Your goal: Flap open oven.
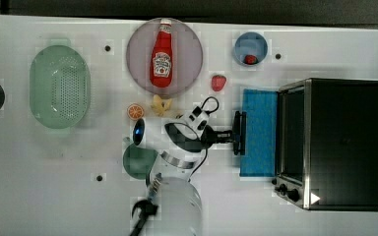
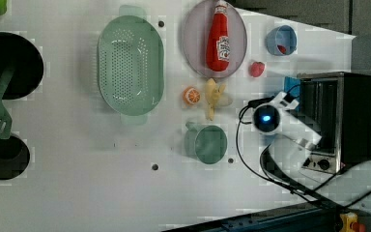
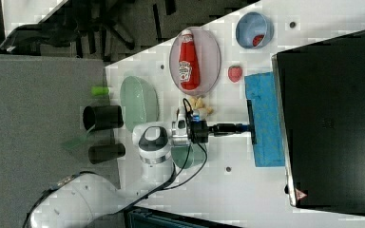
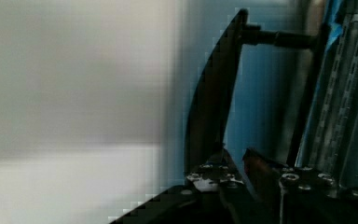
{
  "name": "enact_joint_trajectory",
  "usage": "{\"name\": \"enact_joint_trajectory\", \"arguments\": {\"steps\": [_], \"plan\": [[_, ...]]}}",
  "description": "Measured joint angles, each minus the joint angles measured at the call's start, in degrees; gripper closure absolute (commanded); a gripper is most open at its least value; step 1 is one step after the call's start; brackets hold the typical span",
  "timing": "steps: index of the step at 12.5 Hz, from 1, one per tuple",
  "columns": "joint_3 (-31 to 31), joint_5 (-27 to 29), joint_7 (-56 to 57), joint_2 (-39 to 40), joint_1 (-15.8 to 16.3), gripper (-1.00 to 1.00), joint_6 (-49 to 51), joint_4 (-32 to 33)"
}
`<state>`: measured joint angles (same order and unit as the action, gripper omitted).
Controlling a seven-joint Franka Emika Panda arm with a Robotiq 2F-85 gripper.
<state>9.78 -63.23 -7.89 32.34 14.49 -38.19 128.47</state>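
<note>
White tabletop (image 1: pixel 285 216), boxy black oven (image 1: pixel 344 142) with silver frame at the top view's right, flat blue door (image 1: pixel 260 132) folded down — claw (image 1: pixel 235 134) narrowly parted, pinched on the slim black bar handle (image 1: pixel 239 132), round knobs (image 1: pixel 288 189) small.

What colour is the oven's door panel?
Blue; the door panel shows best in the top view.

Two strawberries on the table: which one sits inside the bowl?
The smaller-looking strawberry lies in the blue bowl, near the top view's upper edge. The other strawberry lies bare on the table, between plate and oven door.
</note>
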Motion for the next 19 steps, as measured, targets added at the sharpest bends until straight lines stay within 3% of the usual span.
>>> {"name": "enact_joint_trajectory", "arguments": {"steps": [3, 9, 11, 12, 15, 19], "plan": [[0.36, -1.51, -3.61, 5.12, 2.06, 0.65, 0.98, -2.01], [0.57, -1.23, -5.52, 5.29, 3.26, 0.65, 2.74, -3.36], [0.66, 2.41, -5.95, 3.33, 3.25, 0.65, 2.21, -3.47], [0.6, 4.87, -6.17, 0.98, 3.3, 0.65, 2.29, -3.47], [0.77, 19.33, -6.57, -10.42, 3.55, 0.65, 2.24, -4.59], [3.43, 42.83, -7.13, -29.5, 3.62, 0.65, 3.22, -8.17]]}}
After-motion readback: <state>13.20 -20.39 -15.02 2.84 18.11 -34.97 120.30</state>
